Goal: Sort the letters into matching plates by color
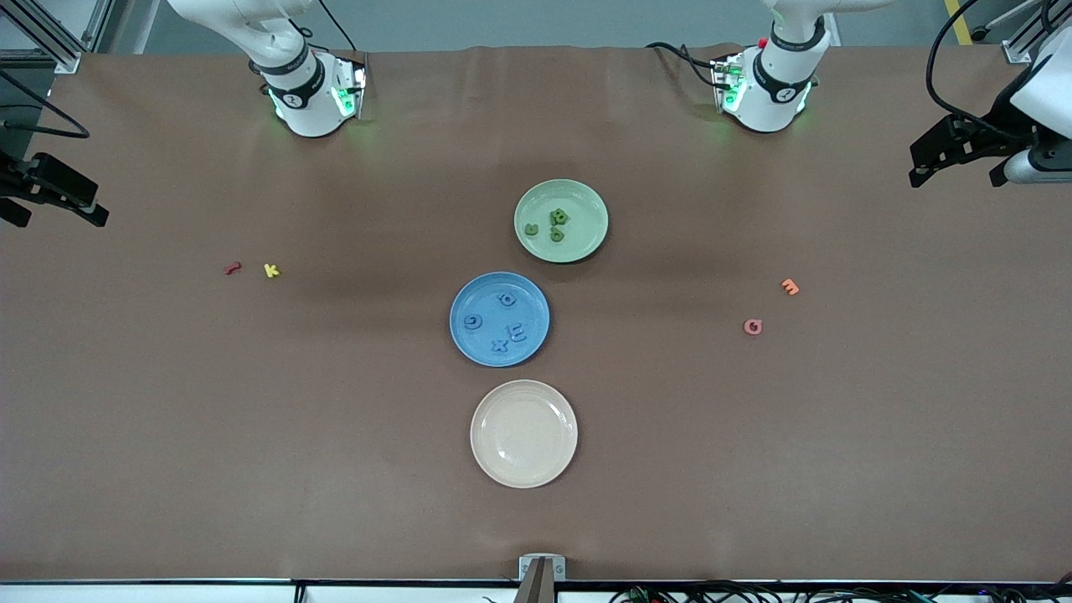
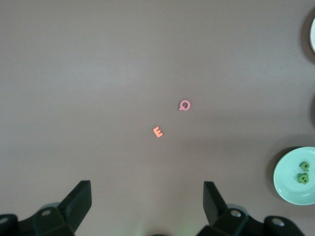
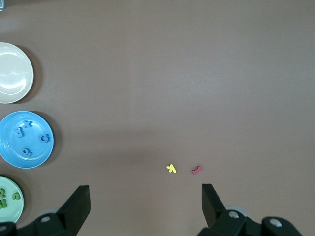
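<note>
The blue plate (image 1: pixel 481 343) sits mid-table and holds several blue letters (image 1: pixel 517 332). Farther from the front camera, the pale green plate (image 1: pixel 586 209) holds three green letters (image 1: pixel 559 217). My left gripper (image 1: pixel 956 172) hangs open and empty over the left arm's end of the table, and its wrist view shows its open jaws (image 2: pixel 147 189) with the green plate (image 2: pixel 288 184) and green letters (image 2: pixel 303 178) at the edge. My right gripper (image 1: pixel 52 209) hangs open and empty over the right arm's end. From its wrist view (image 3: pixel 145 189) I see the blue plate (image 3: pixel 12 155), blue letters (image 3: pixel 44 138) and the green plate (image 3: pixel 15 212).
A cream plate (image 1: pixel 523 469) lies nearest the front camera, bare. An orange E (image 1: pixel 789 287) and a pink Q (image 1: pixel 753 327) lie toward the left arm's end. A red letter (image 1: pixel 233 268) and a yellow K (image 1: pixel 270 270) lie toward the right arm's end.
</note>
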Controlling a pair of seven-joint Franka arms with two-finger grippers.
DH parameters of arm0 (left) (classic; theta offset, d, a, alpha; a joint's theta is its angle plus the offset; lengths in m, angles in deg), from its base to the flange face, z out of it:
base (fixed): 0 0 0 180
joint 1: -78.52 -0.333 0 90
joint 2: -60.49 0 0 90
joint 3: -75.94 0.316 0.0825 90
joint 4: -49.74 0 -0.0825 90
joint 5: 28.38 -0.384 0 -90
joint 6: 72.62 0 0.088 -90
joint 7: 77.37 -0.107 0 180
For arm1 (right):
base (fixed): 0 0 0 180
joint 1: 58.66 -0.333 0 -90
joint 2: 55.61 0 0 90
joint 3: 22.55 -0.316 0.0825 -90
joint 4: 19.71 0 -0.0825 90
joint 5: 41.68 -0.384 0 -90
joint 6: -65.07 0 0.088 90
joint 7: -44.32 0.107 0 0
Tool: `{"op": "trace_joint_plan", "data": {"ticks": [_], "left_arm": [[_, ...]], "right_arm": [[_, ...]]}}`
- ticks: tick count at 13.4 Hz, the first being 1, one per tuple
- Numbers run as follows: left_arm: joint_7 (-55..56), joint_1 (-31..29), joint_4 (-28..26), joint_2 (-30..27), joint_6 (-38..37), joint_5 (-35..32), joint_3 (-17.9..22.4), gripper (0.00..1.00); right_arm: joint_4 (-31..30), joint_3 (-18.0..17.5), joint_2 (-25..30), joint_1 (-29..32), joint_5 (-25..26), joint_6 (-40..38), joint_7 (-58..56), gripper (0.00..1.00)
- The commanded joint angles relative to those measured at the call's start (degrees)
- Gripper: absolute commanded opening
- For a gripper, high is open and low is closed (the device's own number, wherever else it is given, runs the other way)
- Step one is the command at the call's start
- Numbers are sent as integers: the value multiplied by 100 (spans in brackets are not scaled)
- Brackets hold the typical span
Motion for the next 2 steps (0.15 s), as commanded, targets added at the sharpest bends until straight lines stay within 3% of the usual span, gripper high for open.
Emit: {"op": "trace_joint_plan", "data": {"ticks": [1, 2], "left_arm": [[-76, 4, 146, 8, -169, -20, -38, 100], [-59, 13, 155, 8, -178, -20, -47, 100]], "right_arm": [[166, -101, -84, 119, 71, -86, -46, 100], [166, -101, -84, 119, 71, -86, -46, 100]]}}
